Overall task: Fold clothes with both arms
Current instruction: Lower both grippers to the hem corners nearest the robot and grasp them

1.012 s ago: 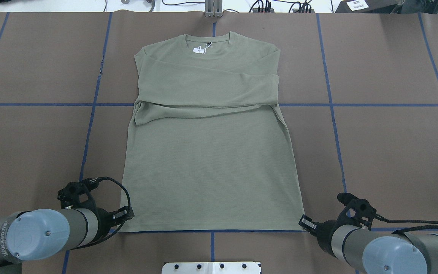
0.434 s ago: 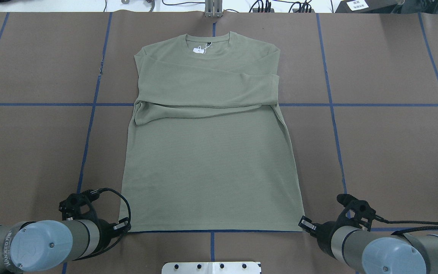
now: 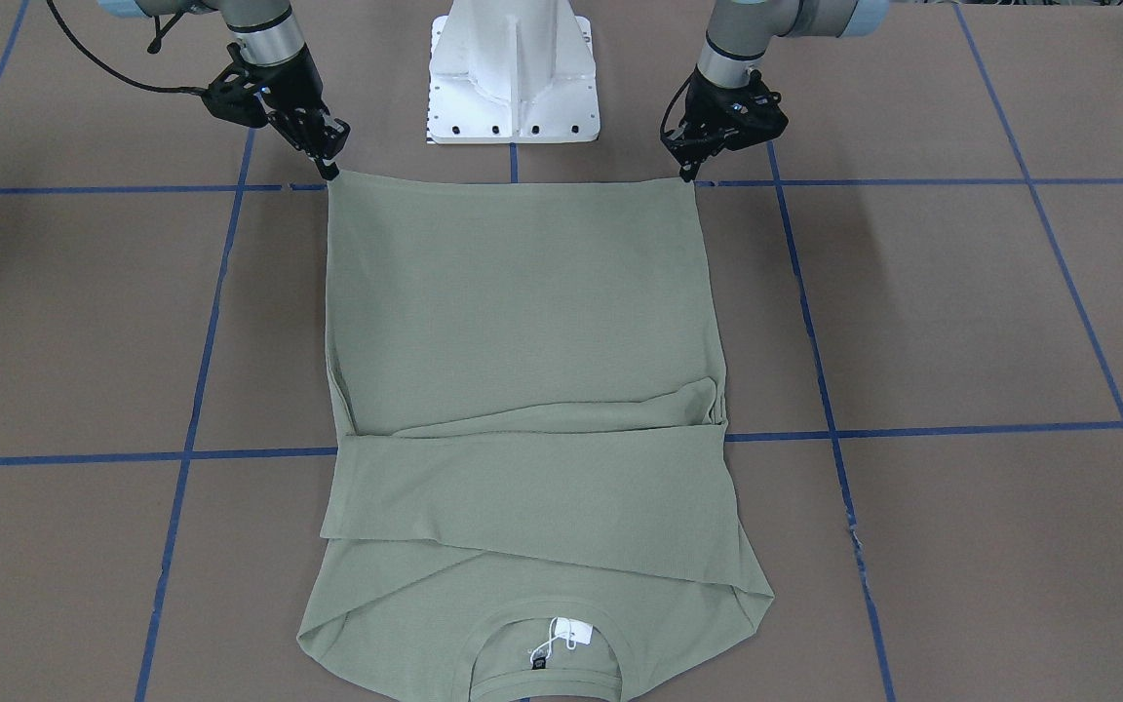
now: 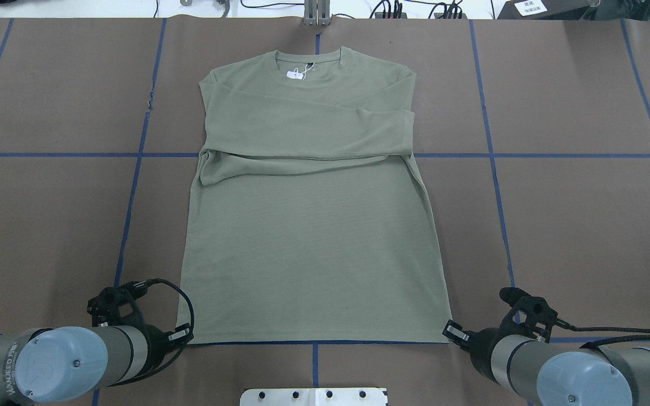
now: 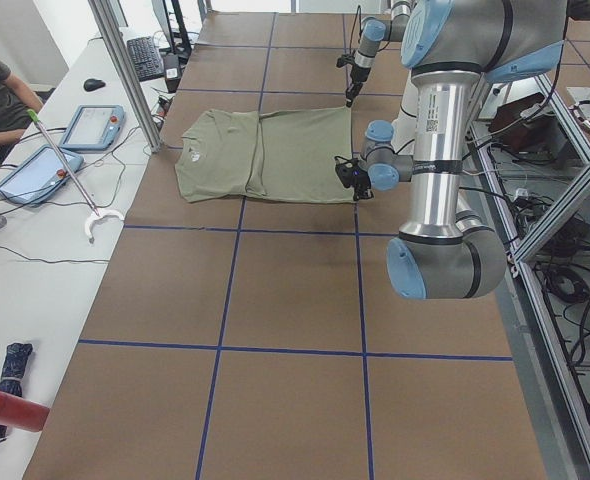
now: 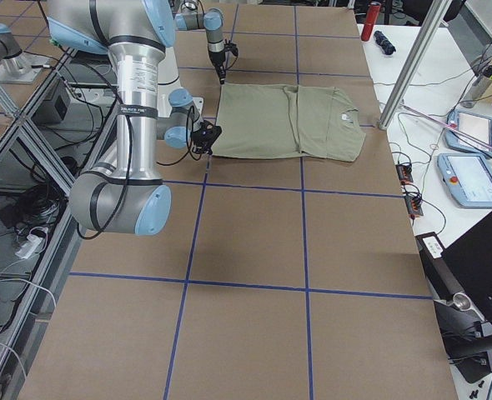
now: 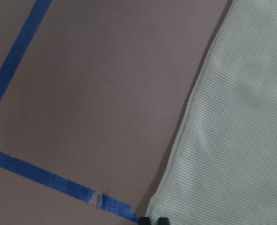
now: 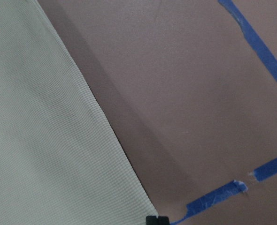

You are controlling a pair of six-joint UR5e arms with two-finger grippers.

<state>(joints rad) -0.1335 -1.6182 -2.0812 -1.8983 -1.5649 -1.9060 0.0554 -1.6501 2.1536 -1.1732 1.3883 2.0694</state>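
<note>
Tabletop (image 4: pixel 48 225) brown, blue tape grid (image 4: pixel 48 154) under shirt (image 4: pixel 308 237), white desk (image 5: pixel 25 300) beside.

Two silver robot arms reach low over the desk from either side. The left arm (image 4: pixel 60 361) angles inward, its black left claw (image 4: pixel 183 334) pinched narrow on a near corner of the shirt (image 4: pixel 313 254). The right arm (image 4: pixel 579 378) mirrors it, right claw (image 4: pixel 450 330) likewise closed on the opposite corner.
</note>
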